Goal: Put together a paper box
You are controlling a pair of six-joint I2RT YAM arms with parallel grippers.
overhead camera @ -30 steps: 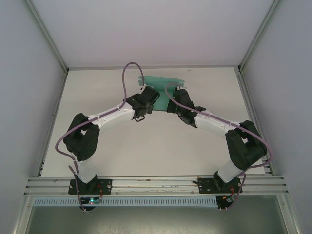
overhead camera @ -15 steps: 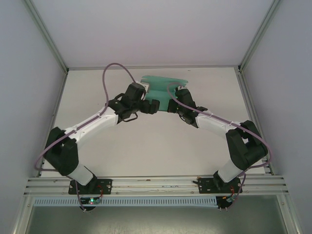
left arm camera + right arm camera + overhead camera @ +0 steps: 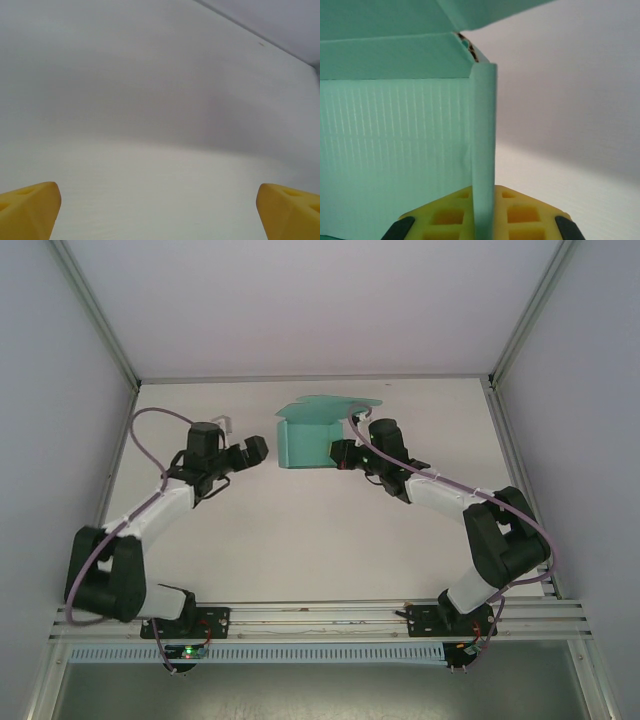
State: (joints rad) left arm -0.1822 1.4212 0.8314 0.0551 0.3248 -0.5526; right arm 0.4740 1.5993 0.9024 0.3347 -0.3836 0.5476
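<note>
Let go with the left hand (image 3: pixel 247 451): spread wide now, nothing between the fingers (image 3: pixel 30 207), swung off to the left over bare counter (image 3: pixel 300 540) and well apart from the box (image 3: pixel 308 443). A second ago, crowded against that box beside the right hand (image 3: pixel 343 453). Pinched as before by the right hand on the box's right wall, thin card edge upright between the yellow pads (image 3: pixel 520 215). Box left standing on the far half of the counter, about centre: back and side walls raised, a flap (image 3: pixel 330 403) leaning over the top, front open. Judged partly formed, not closed. Held up on one grip alone, so probably cleared for a fresh approach to the remaining flaps. Nothing to read: no brand, label or writing on card or counter.
</note>
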